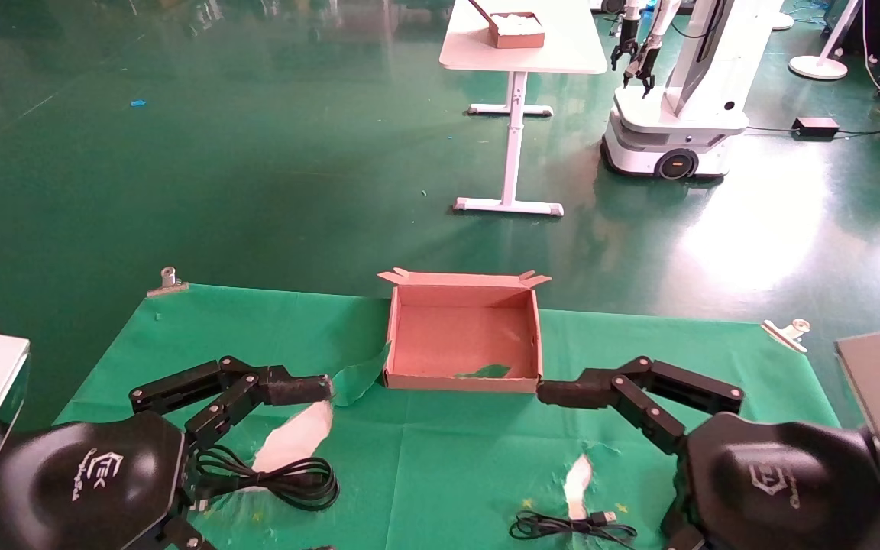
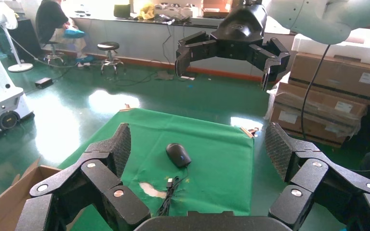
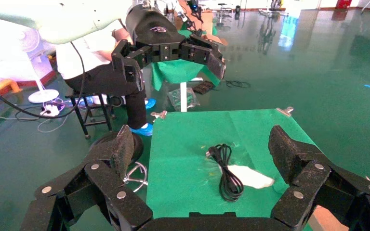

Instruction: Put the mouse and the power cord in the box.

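The cardboard box (image 1: 461,336) is set open at the far middle of the green cloth (image 1: 448,451), reachable by either arm. The left gripper (image 2: 200,156) is held wide open and empty above the looped power cord (image 1: 279,473); the right gripper (image 3: 202,156) – equally spread, holding nothing – is held above the mouse (image 2: 178,154), whose thin USB cable (image 1: 570,527) lies at the near edge. Neither item is boxed yet.

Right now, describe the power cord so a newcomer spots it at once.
On the green cloth, look at the near left, beside the left tool. The power cord lies there in long oval loops, thicker than the thin USB-tipped cable on the right.
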